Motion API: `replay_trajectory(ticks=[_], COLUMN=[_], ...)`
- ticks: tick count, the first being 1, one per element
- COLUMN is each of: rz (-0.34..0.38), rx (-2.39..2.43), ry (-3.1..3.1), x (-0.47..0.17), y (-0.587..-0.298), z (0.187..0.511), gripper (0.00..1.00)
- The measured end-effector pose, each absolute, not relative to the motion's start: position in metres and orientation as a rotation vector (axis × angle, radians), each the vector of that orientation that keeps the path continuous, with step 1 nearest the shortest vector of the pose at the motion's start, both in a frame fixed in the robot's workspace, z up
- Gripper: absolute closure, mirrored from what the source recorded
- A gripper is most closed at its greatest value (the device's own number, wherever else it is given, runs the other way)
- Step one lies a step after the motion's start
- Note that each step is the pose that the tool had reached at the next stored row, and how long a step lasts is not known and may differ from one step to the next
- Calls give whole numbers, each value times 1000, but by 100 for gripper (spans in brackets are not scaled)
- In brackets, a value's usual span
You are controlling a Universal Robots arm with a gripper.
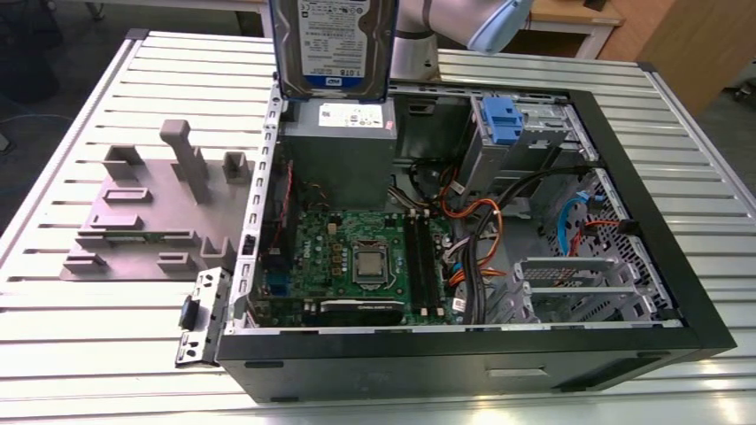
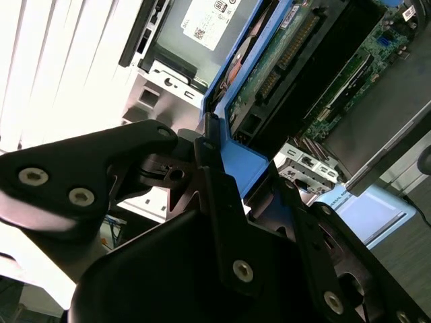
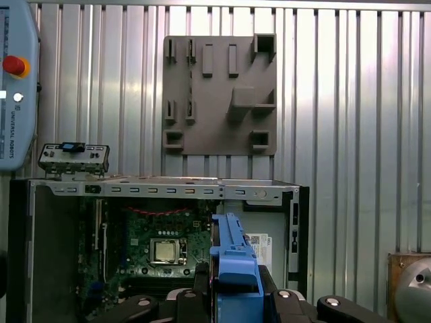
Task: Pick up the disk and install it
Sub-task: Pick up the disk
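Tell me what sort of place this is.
Probably a robotics lab bench for computer assembly: an open computer case on a ribbed metal table, a grey parts holder beside it, and a claw gripping a disk.

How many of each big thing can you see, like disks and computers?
Disk, held in the end effector: 1
Open computer case: 1
Grey fixture plate: 1
Loose metal bracket: 1
Total: 4

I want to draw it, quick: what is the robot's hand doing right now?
Hand: closed, holding the disk.
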State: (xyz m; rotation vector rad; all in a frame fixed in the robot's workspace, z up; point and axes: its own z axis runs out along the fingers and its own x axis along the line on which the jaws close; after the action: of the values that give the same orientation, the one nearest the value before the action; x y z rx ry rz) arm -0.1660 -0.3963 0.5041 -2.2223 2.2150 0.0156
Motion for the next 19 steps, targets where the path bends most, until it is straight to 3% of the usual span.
replay_trajectory(ticks=[19], rz=[15], rx=[-2222], ry=[2215], x=[-166], y=[-400], z=[504], gripper=[64])
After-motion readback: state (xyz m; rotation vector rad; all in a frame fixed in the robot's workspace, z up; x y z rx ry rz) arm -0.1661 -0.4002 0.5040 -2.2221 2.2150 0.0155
